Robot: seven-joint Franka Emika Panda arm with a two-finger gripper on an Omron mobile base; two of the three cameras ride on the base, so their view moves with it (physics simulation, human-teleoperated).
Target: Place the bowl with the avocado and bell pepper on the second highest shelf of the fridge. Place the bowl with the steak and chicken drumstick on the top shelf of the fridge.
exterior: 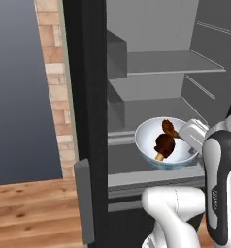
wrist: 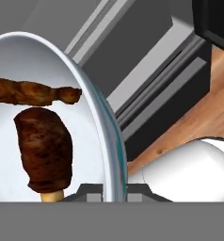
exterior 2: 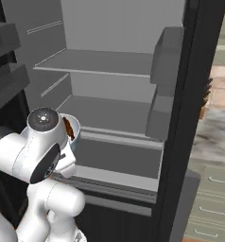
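Smooth white bowl (exterior: 151, 140) with a glassy bluish rim, round and deep, sits up in the air right in front of the open fridge (exterior: 156, 72), level with the lower shelf. Inside: a browned drumstick (exterior: 164, 145) with a pale bone end, plus a flat strip of steak (exterior: 169, 127). Hand view shows the tool (wrist: 115, 190) pinching the rim; left view has the whole bowl. Flat grey shelves (exterior 2: 105, 61), plenty of room.
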